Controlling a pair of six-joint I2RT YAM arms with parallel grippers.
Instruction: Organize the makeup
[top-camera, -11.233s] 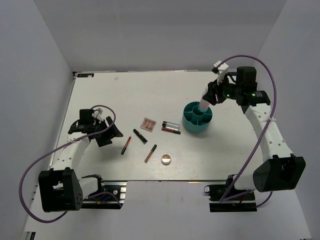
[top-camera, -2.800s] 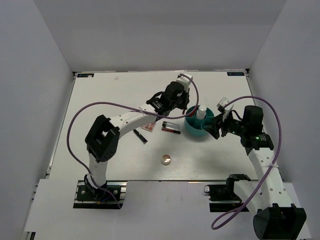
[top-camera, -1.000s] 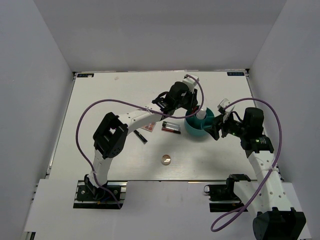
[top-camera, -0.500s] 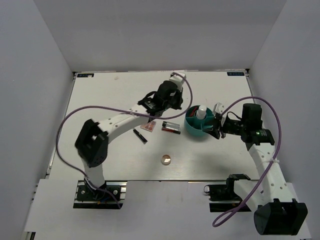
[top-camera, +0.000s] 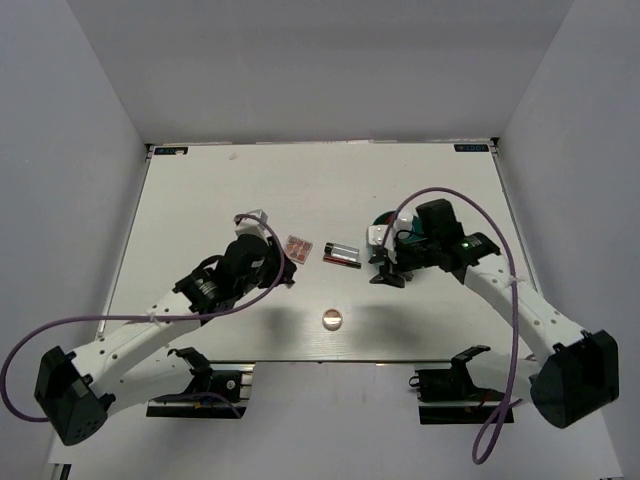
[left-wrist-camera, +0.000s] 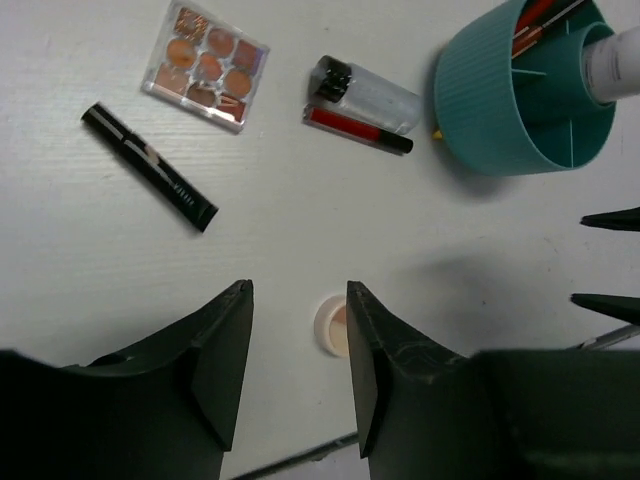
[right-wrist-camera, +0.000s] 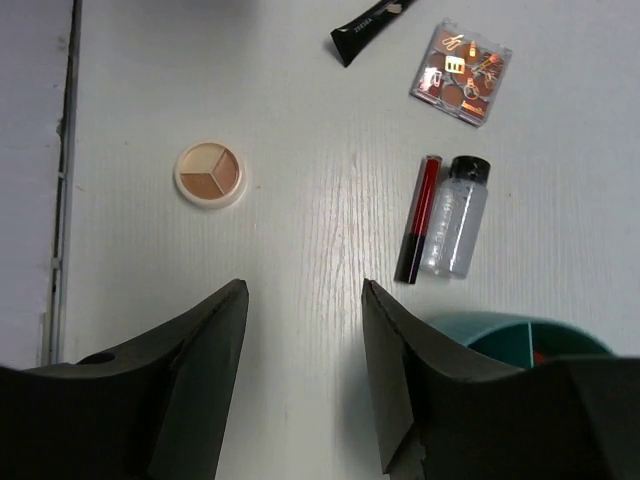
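Five pieces still lie on the table (top-camera: 200, 190): the palette (left-wrist-camera: 205, 68), the black tube (left-wrist-camera: 150, 167), the clear bottle (left-wrist-camera: 365, 90) with the red tube (left-wrist-camera: 358, 130) touching it, and the compact (right-wrist-camera: 209, 173) toward the near edge. The thin pencils (left-wrist-camera: 538, 14) have left the middle and now stand in the teal container (left-wrist-camera: 500, 120) beside the white bottle (left-wrist-camera: 615, 60); that part looks done. Your left gripper (left-wrist-camera: 297, 300) has pulled back, fingers spread and empty. The right gripper (right-wrist-camera: 303, 300) is the same. Both arms crowd the middle.
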